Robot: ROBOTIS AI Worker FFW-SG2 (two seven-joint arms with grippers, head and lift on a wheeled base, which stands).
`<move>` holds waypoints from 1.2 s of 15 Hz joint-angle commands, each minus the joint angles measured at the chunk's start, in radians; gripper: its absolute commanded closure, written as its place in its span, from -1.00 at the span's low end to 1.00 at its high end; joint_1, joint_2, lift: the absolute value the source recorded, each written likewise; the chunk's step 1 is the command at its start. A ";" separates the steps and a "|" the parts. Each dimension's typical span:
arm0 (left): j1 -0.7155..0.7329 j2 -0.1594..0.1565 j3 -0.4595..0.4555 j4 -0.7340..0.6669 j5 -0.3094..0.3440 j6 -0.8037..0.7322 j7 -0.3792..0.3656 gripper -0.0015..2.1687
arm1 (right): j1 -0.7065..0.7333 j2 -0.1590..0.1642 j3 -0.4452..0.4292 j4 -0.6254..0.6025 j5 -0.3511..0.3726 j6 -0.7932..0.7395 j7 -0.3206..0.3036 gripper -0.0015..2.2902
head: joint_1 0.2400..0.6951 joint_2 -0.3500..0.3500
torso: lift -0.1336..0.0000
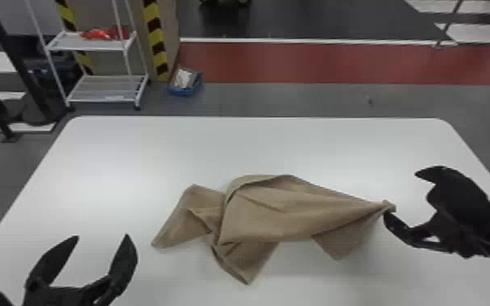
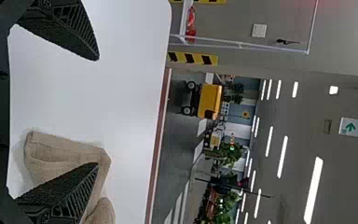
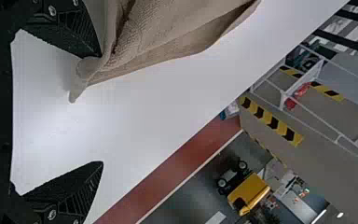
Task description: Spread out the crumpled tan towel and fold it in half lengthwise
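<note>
White desk (image 1: 114, 154), nearest, running left to right. Crumpled tan towel (image 1: 272, 211) lies on it, middle to right. Right hand (image 1: 401, 193), right side: released, wide apart, one tip touching towel's right corner. Left hand (image 1: 101, 237), near left: released, apart from towel.

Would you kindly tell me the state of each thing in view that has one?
Tan towel: crumpled, not folded in half
Left tool: open, empty
Right tool: open, one finger against the towel's drawn-out corner
Blue bin: open-topped, with pale contents
White rack: upright, red items on its upper shelf
</note>
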 commanded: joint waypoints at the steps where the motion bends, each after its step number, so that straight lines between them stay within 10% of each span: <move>1: -0.001 0.004 -0.005 0.000 0.001 -0.001 0.000 -0.93 | -0.027 -0.018 -0.004 0.023 0.030 0.116 -0.016 -0.90 | 1.00 -0.12 | -0.84; 7: 0.008 0.005 0.000 -0.012 0.001 0.002 -0.002 -0.93 | -0.251 -0.016 0.032 0.221 0.059 0.306 -0.037 -0.87 | 1.00 -0.48 | -0.84; 12: -0.003 0.004 0.003 -0.002 0.002 0.002 -0.002 -0.93 | -0.135 -0.015 0.144 -0.003 0.041 0.355 0.115 -0.75 | 1.00 -0.33 | -0.84; 15: -0.007 0.002 0.004 0.003 0.004 0.002 0.000 -0.93 | -0.116 -0.036 0.276 -0.176 0.056 0.892 0.156 -0.75 | 1.00 -0.06 | -0.84; 18: -0.023 0.004 0.004 0.018 0.007 0.002 0.000 -0.93 | -0.109 -0.073 0.400 -0.215 0.134 1.055 0.175 -0.75 | 1.00 0.00 | -0.84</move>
